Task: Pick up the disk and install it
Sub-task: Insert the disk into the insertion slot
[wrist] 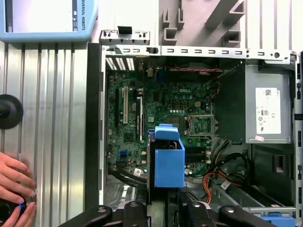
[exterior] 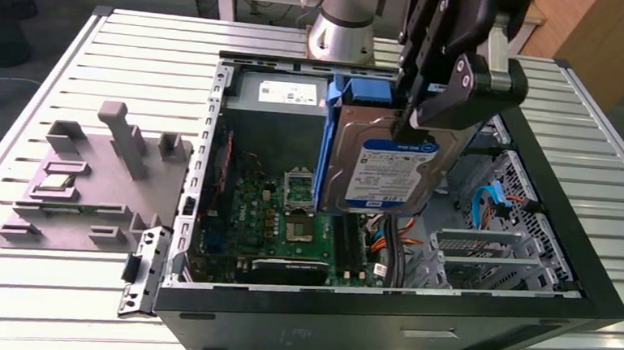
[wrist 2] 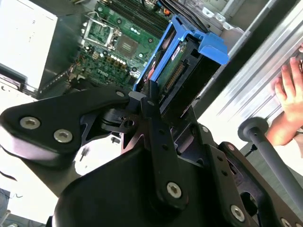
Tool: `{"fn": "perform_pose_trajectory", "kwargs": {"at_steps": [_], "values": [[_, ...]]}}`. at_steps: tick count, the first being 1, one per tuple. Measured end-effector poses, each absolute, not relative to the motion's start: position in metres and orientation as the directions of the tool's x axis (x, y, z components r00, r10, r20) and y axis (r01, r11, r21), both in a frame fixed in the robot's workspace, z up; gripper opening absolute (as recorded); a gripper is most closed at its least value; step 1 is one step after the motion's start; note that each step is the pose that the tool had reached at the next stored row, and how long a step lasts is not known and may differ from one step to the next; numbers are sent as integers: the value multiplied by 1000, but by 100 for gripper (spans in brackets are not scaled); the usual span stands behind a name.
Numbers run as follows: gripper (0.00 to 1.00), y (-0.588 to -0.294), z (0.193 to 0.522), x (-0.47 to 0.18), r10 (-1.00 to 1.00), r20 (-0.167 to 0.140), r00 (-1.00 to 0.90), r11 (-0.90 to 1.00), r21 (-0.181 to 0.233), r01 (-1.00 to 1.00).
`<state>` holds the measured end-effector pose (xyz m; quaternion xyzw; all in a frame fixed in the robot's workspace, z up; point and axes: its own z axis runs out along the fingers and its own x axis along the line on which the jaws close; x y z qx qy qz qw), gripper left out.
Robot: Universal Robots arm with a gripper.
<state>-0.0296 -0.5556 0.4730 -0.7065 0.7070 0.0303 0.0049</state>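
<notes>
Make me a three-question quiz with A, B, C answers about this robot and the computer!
1. Where is the disk? A. In a toy box. B. Up over the open computer case. C. On a shelf.
2. What colour are its side rails? A. Blue. B. Red. C. Yellow.
3. How is the pincer? A. Open, empty. B. Holding a screwdriver. C. Shut on the disk.
Answers: B, it hangs above the case; A, blue plastic lines its edge; C, it clamps the disk's top.
</notes>
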Motion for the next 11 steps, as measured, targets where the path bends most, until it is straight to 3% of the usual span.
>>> {"fn": "perform_pose_trajectory", "kwargs": {"at_steps": [11], "values": [[35, -565, 473, -19, -999, -48, -3, 1, 36, -999]]}}
